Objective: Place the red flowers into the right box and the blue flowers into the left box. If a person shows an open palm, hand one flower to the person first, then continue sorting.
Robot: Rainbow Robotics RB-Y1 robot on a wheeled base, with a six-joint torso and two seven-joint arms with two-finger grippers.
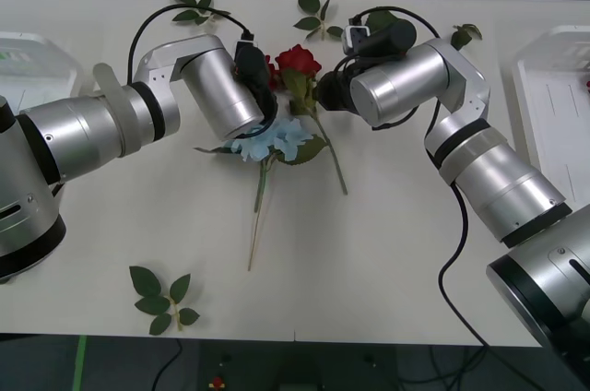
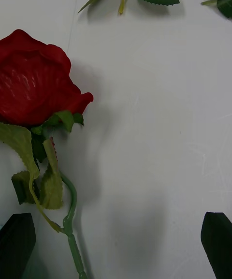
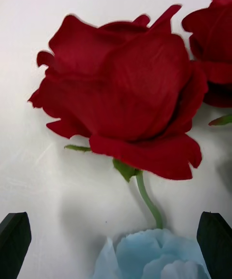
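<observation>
1. Left gripper (image 3: 116,245): fingers spread apart, empty, poised over a blue flower (image 1: 272,140) and a red rose (image 3: 121,100) at the table's (image 1: 415,262) middle.
2. Right gripper (image 2: 118,245): fingers apart, empty, beside another rose (image 2: 36,83), whose stem (image 2: 72,240) lies between them, nearer one finger.
3. Handling: the flowers are likely light, with soft, crushable heads; the thin, stiffer stem is the sounder hold.
4. Left box (image 1: 28,59) and right box (image 1: 553,105) sit at the table's far ends.
</observation>
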